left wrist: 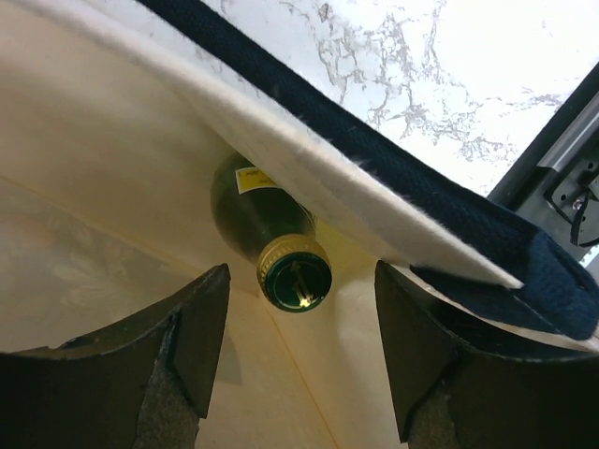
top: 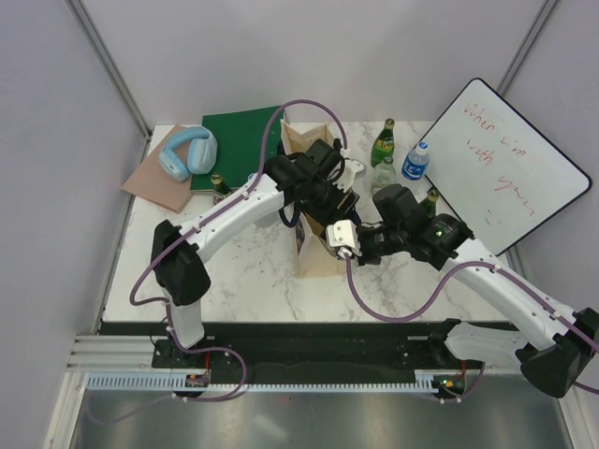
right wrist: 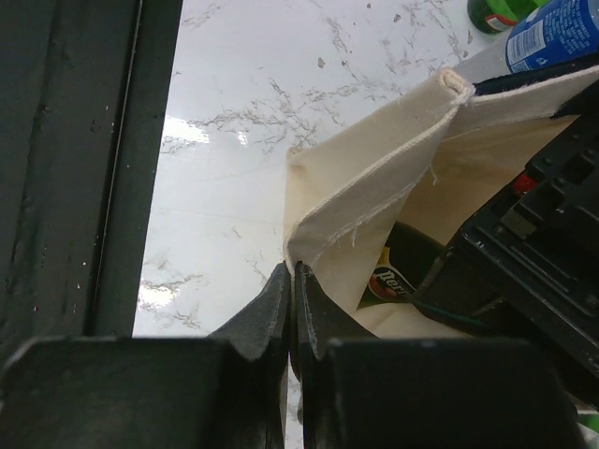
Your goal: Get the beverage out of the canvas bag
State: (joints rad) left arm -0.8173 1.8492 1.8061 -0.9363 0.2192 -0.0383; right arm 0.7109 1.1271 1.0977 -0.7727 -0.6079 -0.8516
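Note:
The cream canvas bag (top: 316, 245) stands at the table's middle, its navy strap (left wrist: 440, 201) across the left wrist view. Inside lies the beverage, a dark green bottle (left wrist: 262, 220) with a gold-rimmed green cap (left wrist: 296, 274); its label shows in the right wrist view (right wrist: 398, 271). My left gripper (left wrist: 299, 360) is open inside the bag mouth, the cap just ahead between the fingertips and apart from them. My right gripper (right wrist: 292, 276) is shut on the bag's rim (right wrist: 337, 224) and holds the mouth open.
At the back stand a green bottle (top: 384, 140), a clear bottle (top: 384, 172) and a blue-labelled water bottle (top: 415, 161). A whiteboard (top: 505, 164) leans at right. A green book (top: 234, 140), blue headphones (top: 187, 152) and a tan pad (top: 161, 180) lie back left.

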